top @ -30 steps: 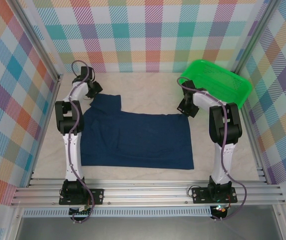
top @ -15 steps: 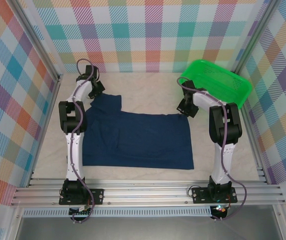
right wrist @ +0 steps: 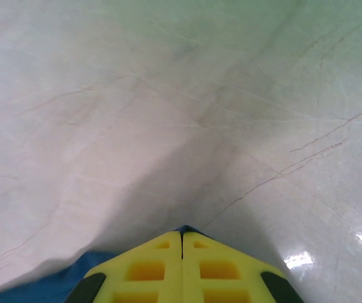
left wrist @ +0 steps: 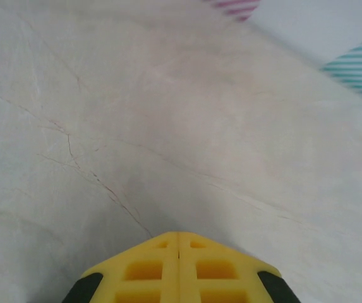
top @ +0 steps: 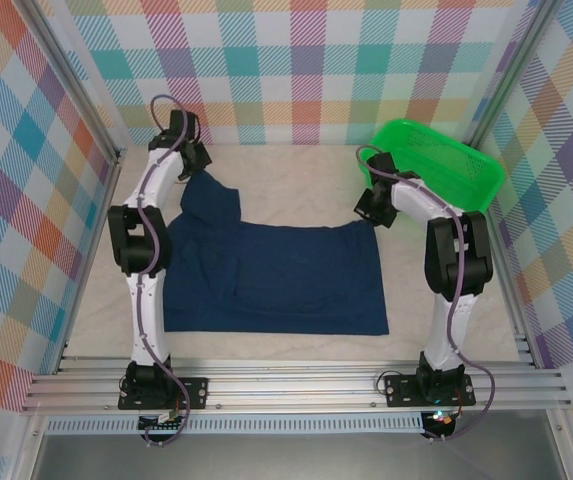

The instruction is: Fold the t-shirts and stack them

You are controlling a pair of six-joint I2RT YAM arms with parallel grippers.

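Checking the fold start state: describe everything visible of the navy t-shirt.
The t-shirt is plain dark navy soft fabric, no print showing, spread mostly flat on the pale table. One sleeve peaks at far left, apparently pinched by the shut left hand. The far right corner sits in the shut right hand, with blue cloth showing below it in the right wrist view.

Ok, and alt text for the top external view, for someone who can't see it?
A dark navy t-shirt lies spread flat on a pale table, the left gripper closed on its far-left sleeve and the right gripper on its far-right corner. A bright green mesh basket sits at the table's far right.
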